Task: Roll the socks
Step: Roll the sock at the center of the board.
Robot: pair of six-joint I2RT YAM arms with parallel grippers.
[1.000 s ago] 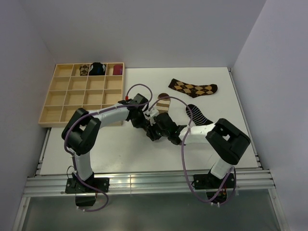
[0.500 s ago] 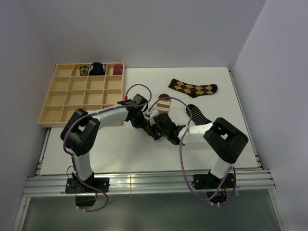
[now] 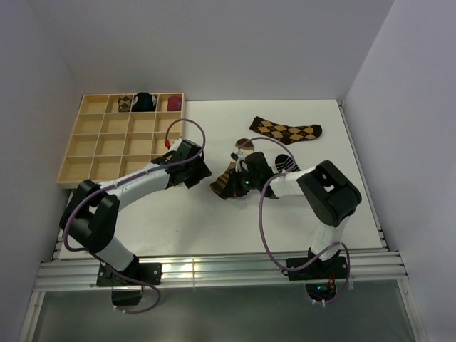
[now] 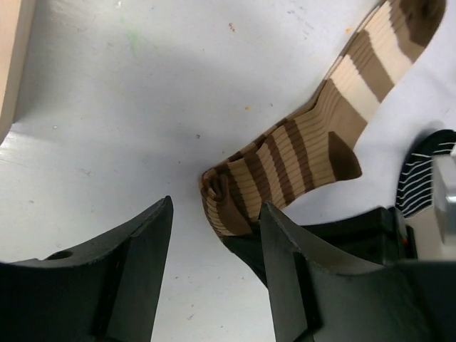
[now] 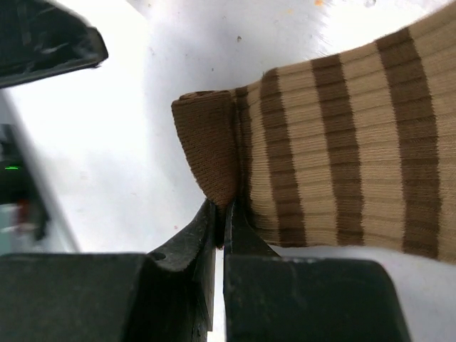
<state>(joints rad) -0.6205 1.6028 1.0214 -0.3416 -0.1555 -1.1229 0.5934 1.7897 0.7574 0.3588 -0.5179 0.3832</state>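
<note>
The long brown-and-cream striped fabric sock [image 4: 299, 160] lies mid-way across the white table [image 3: 178, 221], limp, light, likely to unfurl. Your right gripper [image 5: 221, 214] pinches its folded end, fingers together; your left gripper [image 4: 215, 208] hovers just beside, fingers apart. Take hold at that fold.

A: Left arm [image 3: 135, 184] pose?
B: Reaching low, forearm angled in toward table centre. Left gripper [image 4: 215, 214] pointing down, jaws apart.
A: Right arm [image 3: 324, 192]?
B: Elbow folded, forearm pointing left toward the other wrist. Right gripper [image 5: 221, 214] jaws pressed together, pinching the folded edge of the striped sock [image 5: 342, 142]. Grippers near each other, not touching.
</note>
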